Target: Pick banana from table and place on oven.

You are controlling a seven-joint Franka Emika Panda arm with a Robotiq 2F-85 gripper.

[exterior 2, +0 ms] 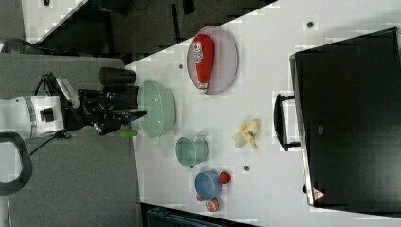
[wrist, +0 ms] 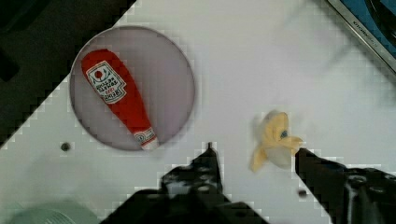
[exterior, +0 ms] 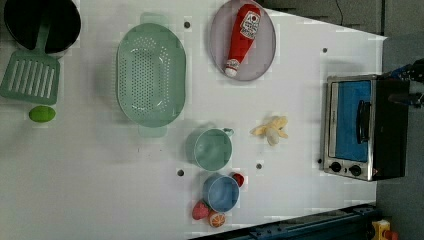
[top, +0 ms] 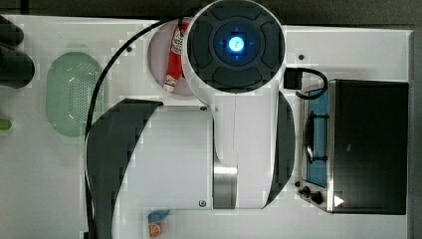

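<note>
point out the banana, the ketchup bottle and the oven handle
banana [exterior: 271, 130], left view, middle of the peeled fruit
ketchup bottle [exterior: 243, 35], left view, red body below the label
oven handle [exterior 2: 280, 122], right view, middle of the bar

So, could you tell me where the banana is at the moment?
In the left view the banana lies on the table, between the teal cup on the left view's left and the oven on its right.

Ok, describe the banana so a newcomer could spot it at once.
Start at the oven on the left view's right. On the white table just before its glass door lies the banana, apart from the teal cup. It is the one pale-yellow thing, with peel flaps splayed around whitish flesh.
</note>
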